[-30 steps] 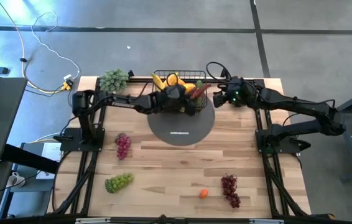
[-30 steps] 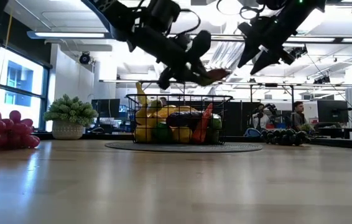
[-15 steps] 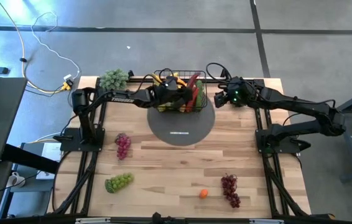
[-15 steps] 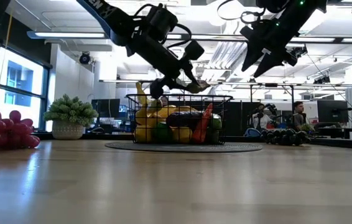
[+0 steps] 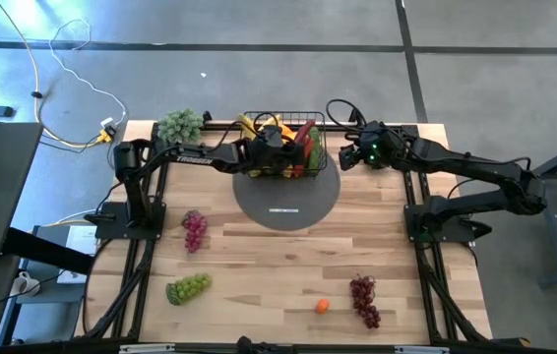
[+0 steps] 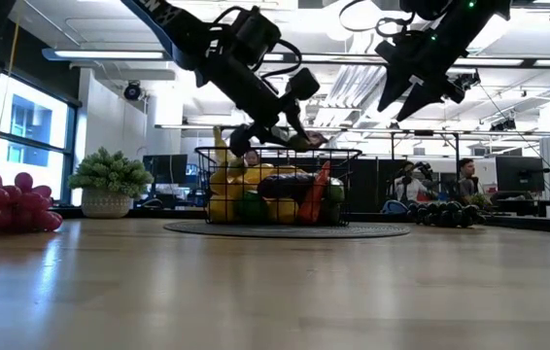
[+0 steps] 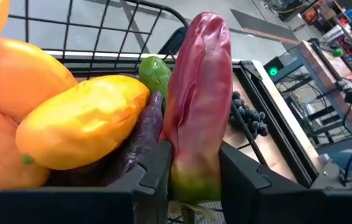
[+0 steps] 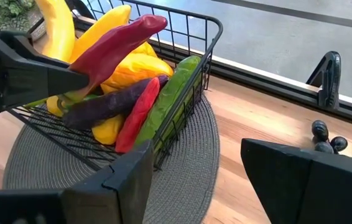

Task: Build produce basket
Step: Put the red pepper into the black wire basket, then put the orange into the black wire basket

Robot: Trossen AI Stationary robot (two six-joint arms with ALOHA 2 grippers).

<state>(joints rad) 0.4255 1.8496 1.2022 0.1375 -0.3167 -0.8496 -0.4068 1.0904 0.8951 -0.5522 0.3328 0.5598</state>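
The black wire basket (image 5: 284, 149) stands on the grey round mat at the table's far middle. It holds bananas, mangoes, an eggplant, a red pepper and a cucumber (image 8: 171, 99). My left gripper (image 5: 280, 147) is over the basket at rim height (image 6: 285, 136), shut on a dark red pepper (image 7: 199, 106). My right gripper (image 5: 342, 155) hangs open, high and just right of the basket (image 6: 406, 87), with the mat between its fingers in the right wrist view (image 8: 194, 163). More produce lies on the near table. My left gripper pinches the red pepper by its greenish stem end (image 7: 194, 179) between the two fingers (image 7: 152, 180). The fingers come slanting down from the table's left and lie along the pepper. The pepper sticks out ahead of them over the basket's contents, its tip (image 8: 154, 22) free and raised.
A grey-green leafy bunch (image 5: 180, 126) stands left of the basket. Purple grapes (image 5: 194, 229), green grapes (image 5: 188, 287), a small orange (image 5: 323, 306) and red grapes (image 5: 364, 298) lie on the near half. Dark grapes (image 8: 323, 133) lie near the right arm.
My left gripper has carried the red pepper down and toward the table's far edge, from above the basket to its rim height. The pepper has turned to point more toward the far edge.
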